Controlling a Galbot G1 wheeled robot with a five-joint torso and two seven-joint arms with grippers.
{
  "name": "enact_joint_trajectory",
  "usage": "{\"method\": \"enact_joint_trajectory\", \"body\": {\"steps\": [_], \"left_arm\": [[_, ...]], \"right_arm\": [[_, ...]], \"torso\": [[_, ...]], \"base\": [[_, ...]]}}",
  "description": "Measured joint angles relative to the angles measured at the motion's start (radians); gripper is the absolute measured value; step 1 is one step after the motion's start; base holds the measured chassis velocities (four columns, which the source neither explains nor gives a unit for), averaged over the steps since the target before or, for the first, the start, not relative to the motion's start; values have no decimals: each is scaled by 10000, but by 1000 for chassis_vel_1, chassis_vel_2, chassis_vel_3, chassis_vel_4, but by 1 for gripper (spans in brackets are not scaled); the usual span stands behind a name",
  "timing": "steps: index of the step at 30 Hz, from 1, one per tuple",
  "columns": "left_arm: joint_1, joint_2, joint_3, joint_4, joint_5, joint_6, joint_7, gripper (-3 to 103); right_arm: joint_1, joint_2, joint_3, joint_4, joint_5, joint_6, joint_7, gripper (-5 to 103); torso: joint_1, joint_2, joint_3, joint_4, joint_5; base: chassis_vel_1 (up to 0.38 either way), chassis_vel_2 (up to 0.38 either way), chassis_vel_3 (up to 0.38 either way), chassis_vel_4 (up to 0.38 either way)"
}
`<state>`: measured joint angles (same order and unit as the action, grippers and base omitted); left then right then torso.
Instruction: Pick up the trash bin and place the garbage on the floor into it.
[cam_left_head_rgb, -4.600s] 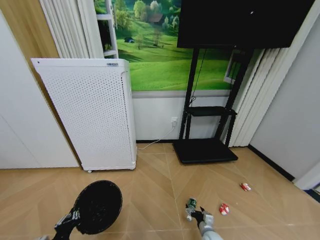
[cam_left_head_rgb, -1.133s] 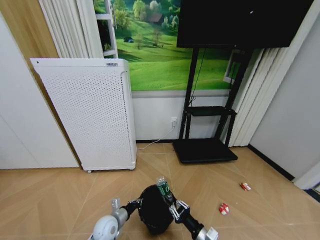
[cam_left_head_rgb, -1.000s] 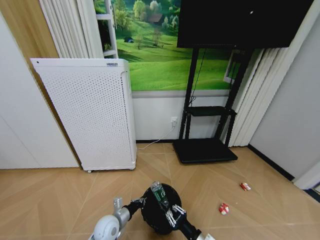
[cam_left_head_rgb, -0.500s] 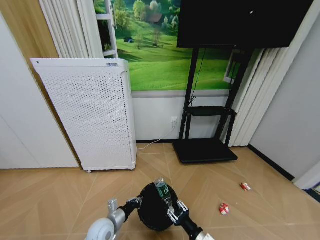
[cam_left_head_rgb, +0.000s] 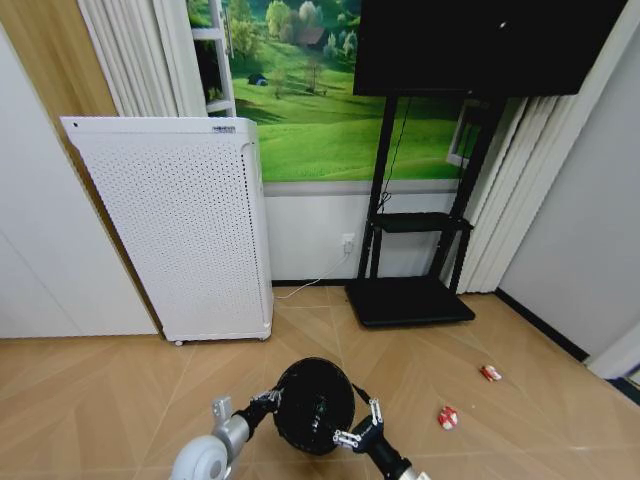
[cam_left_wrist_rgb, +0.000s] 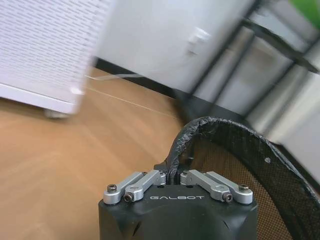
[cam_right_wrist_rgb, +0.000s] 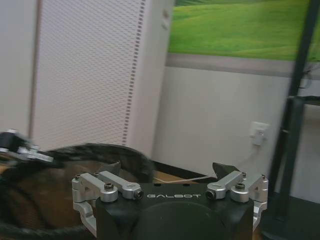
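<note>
Wrappers (cam_left_head_rgb: 448, 417) on herringbone wood floor (cam_left_head_rgb: 90, 390)

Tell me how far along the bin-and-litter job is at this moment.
Done: the trash bin is off the floor, its rim pinched by the left gripper, and the bottle appears to lie inside it. In hand: the right gripper hangs open at the bin's rim, holding nothing. Left: two red-and-white wrappers lie on the wooden floor to the robot's right.
</note>
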<state>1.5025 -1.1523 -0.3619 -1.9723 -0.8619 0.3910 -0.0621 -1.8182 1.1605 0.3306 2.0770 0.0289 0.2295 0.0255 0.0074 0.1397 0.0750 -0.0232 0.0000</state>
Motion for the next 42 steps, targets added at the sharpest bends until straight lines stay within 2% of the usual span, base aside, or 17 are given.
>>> {"method": "enact_joint_trajectory", "body": {"steps": [1, 2, 3, 5, 8, 9, 10, 13, 14, 15, 19, 27, 28, 41, 42], "left_arm": [[358, 12, -507, -198, -390, 23, -761, 7], [650, 27, -911, -311, -575, 5, -1055, 7], [650, 27, -911, -311, -575, 5, -1055, 7], [1243, 65, -1785, -537, -843, -143, -1299, 7], [1366, 197, -2120, -673, -1242, -194, -1512, 7], [1553, 263, -2407, -826, -1517, -231, -1564, 7], [1553, 263, -2407, -826, -1517, -231, -1564, 7], [2440, 107, -3423, -1167, -1916, -308, -1537, 7], [2440, 107, -3423, -1167, -1916, -308, -1537, 7], [2765, -18, -3689, -1325, -2288, -310, -1664, 7], [3067, -227, -3996, -1321, -2439, -345, -1662, 7], [2911, -129, -4031, -1261, -2353, -360, -1578, 7], [2898, -93, -3997, -1248, -2344, -364, -1585, 7], [2976, 85, -4281, -1023, -2656, -325, -1524, 7], [2875, 97, -4454, -895, -2692, -322, -1498, 7]], "right_arm": [[37, 143, 154, -9, 4, -113, 383, 100], [92, 217, 220, -30, 9, -217, 594, 100], [92, 217, 220, -30, 9, -217, 594, 100], [235, 446, 356, -90, 214, -624, 963, 100], [181, 741, 502, -91, 368, -796, 1071, 100], [140, 913, 581, -86, 470, -980, 1100, 100], [140, 913, 581, -86, 470, -980, 1100, 100], [359, 958, 587, -244, 714, -1254, 1092, 100], [359, 958, 587, -244, 714, -1254, 1092, 100], [417, 955, 563, -294, 893, -1352, 1094, 100], [548, 961, 494, -464, 1151, -1447, 1094, 100], [688, 972, 466, -789, 1196, -1374, 1111, 100], [730, 993, 465, -859, 1222, -1367, 1121, 100], [1263, 1075, 283, -1559, 1466, -1412, 1186, 100], [1383, 1059, 277, -1659, 1646, -1471, 1246, 103]], "torso": [[0, 0, 1, 2, -2], [0, 0, 1, 3, 0], [0, 0, 1, 3, 0], [0, 0, 0, 9, 0], [-1, 0, 0, 10, 2], [0, 0, 0, -9, -3], [0, 0, 0, -9, -3], [-1, 0, 0, 4, -1], [-1, 0, 0, 4, -1], [-1, 0, 0, 8, 2], [-1, 0, 0, 4, -2], [0, 0, 0, 2, -5], [0, 0, 0, 2, 4], [0, 0, 1, 3, -3], [-1, 1, 1, 6, 4]], "base": [[0, 0, 0, 0], [0, 0, 0, 0], [0, 0, 0, 0], [0, 0, 0, 0], [0, 0, 0, 0], [0, 0, 0, 0], [0, 0, 0, 0], [0, 0, 0, 0], [0, 0, 0, 0], [0, 0, 0, 0], [-32, -27, 30, 38], [-142, -136, 108, 138], [-205, -211, 175, 197], [-266, -266, 274, 281], [-328, -320, 303, 311]]}}
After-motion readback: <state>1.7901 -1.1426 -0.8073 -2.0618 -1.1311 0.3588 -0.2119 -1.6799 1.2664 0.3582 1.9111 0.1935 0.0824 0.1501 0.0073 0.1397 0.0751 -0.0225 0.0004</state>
